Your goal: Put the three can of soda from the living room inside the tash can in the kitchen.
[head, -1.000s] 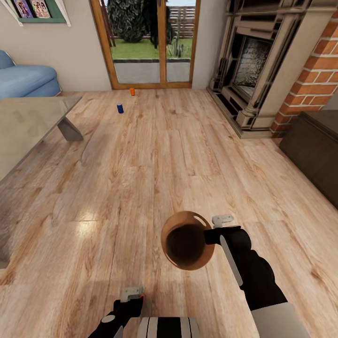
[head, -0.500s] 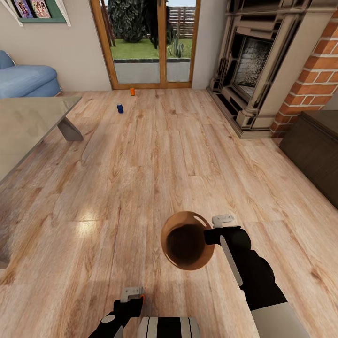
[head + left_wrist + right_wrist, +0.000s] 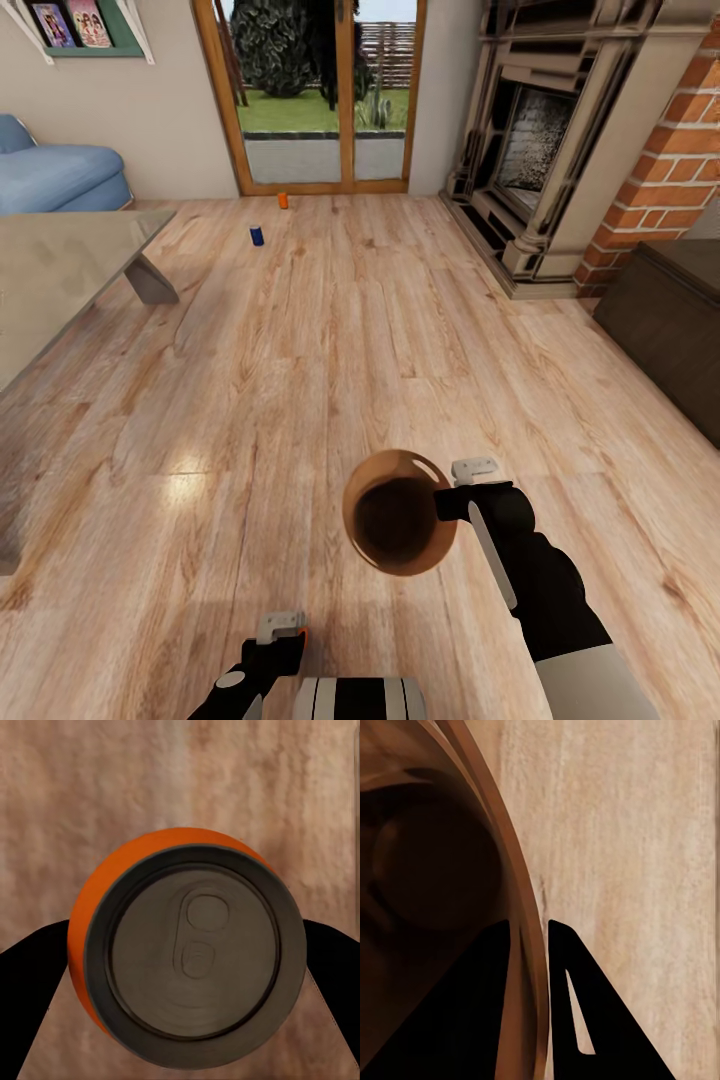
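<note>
In the head view my right gripper (image 3: 446,498) is shut on the rim of the tash can (image 3: 396,524), held over the plank floor with its dark wood-toned inside facing up. The right wrist view shows that rim (image 3: 526,945) pinched between the black fingers (image 3: 592,1012). My left gripper (image 3: 284,648), low in the head view, is shut on an orange can of soda (image 3: 187,960) whose grey top faces the left wrist camera. Far off near the glass doors, a dark blue can (image 3: 257,235) and another orange can (image 3: 283,200) stand on the floor.
A glass table (image 3: 50,270) juts in at the left, with a blue sofa (image 3: 60,175) behind it. The stone fireplace (image 3: 540,150) and brick wall (image 3: 670,170) line the right side, and a dark cabinet (image 3: 670,320) stands in front of them. Wood-framed glass doors (image 3: 320,90) close the far end.
The whole head view has shifted slightly, so the camera has moved. Both grippers keep their hold and their place in the picture.
</note>
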Robot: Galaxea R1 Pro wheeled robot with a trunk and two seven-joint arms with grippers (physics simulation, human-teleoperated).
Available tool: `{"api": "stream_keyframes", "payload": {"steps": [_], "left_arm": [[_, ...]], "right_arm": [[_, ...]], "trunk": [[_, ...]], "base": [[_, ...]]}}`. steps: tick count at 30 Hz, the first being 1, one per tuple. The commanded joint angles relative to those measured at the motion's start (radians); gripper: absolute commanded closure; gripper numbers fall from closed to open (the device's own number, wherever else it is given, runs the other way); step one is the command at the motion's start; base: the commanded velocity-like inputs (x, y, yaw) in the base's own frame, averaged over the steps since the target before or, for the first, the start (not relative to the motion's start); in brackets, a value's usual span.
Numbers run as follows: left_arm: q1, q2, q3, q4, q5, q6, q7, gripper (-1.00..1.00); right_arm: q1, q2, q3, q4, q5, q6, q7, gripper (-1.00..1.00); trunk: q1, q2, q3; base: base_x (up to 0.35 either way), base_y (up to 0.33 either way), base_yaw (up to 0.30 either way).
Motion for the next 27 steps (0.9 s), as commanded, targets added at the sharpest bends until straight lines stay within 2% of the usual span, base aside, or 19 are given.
{"api": "stream_keyframes", "payload": {"steps": [1, 27], "left_arm": [[0.0, 0.0, 0.0, 0.0, 0.0, 0.0, -0.001, 1.0], [0.0, 0.0, 0.001, -0.003, -0.001, 0.001, 0.001, 1.0]], "right_arm": [[0.0, 0.0, 0.0, 0.0, -0.017, 0.0, 0.004, 1.0], [0.0, -0.001, -0.001, 0.002, -0.017, 0.0, 0.004, 1.0]], "trunk": [[0.0, 0.0, 0.004], [-0.012, 0.006, 0.105]], "base": [[0.0, 0.0, 0.0], [0.0, 0.0, 0.0]]}}
